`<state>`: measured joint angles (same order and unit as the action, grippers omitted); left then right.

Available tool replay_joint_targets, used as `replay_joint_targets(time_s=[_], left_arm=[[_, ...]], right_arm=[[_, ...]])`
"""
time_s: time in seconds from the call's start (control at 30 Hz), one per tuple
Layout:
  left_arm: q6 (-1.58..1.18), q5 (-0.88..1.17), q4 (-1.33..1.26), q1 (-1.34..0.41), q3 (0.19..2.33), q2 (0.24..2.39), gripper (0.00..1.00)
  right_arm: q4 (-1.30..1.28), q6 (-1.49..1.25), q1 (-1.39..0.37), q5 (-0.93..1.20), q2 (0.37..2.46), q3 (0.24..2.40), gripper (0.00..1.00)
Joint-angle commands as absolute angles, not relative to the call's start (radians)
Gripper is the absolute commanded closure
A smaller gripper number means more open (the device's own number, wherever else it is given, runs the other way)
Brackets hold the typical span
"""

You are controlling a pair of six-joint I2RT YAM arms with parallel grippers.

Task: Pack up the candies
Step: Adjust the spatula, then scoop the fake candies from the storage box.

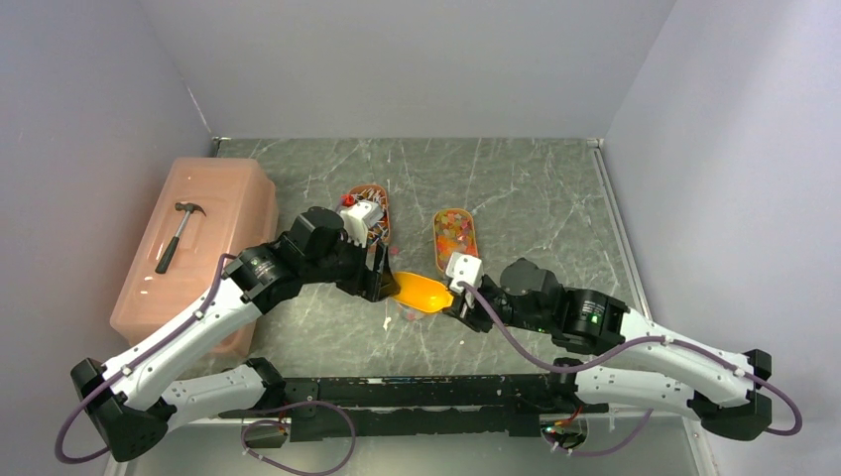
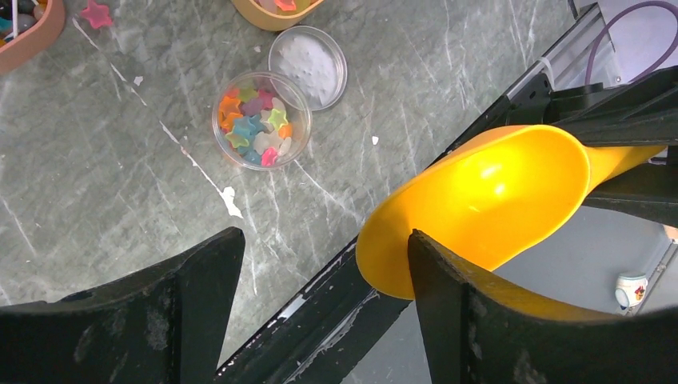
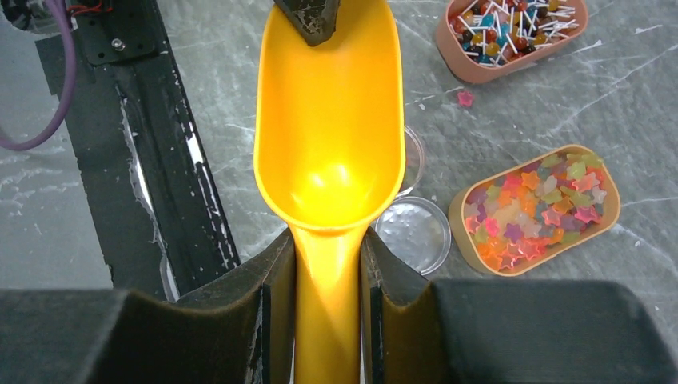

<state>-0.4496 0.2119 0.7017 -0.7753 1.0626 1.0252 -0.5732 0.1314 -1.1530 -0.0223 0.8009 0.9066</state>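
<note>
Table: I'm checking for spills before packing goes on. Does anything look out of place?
Yes: one pink star candy lies loose on the table, just outside the lollipop tray, in no container.

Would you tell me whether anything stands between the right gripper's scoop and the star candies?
A finger of the left gripper sits at the scoop mouth, and a clear lid lies low between scoop and star candies. Nothing else visible.
</note>
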Motion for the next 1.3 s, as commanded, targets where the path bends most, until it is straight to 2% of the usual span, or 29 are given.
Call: replay_joint_targets(time_s=[0.0,0.37,0.67,0.97,1.27], left_arm=[[-0.448,0.209,0.713,-0.773,1.052,1.021,0.20],[-0.448,0.208,0.690,-0.772,1.062,0.992,0.21],[-0.374,-0.024,0.783,-0.773,1.158,0.853,0.19],[-0.335,-0.166,0.766,-0.773,1.073,0.688,0.18],[-0.302,-0.213,0.758,-0.772,0.975,0.645,0.19]], right_arm=[[-0.413,0.137,-1.154,-0.049,0.740,0.898,1.00],[-0.534,0.077,-1.154,-0.139,0.811,0.929,1.00],[-0.637,0.019,-1.143,-0.224,0.901,0.959,1.00],[-0.783,-0.047,-0.941,-0.139,1.052,1.097,1.00],[-0.995,-0.189,-0.847,-0.113,1.236,1.284,1.00]])
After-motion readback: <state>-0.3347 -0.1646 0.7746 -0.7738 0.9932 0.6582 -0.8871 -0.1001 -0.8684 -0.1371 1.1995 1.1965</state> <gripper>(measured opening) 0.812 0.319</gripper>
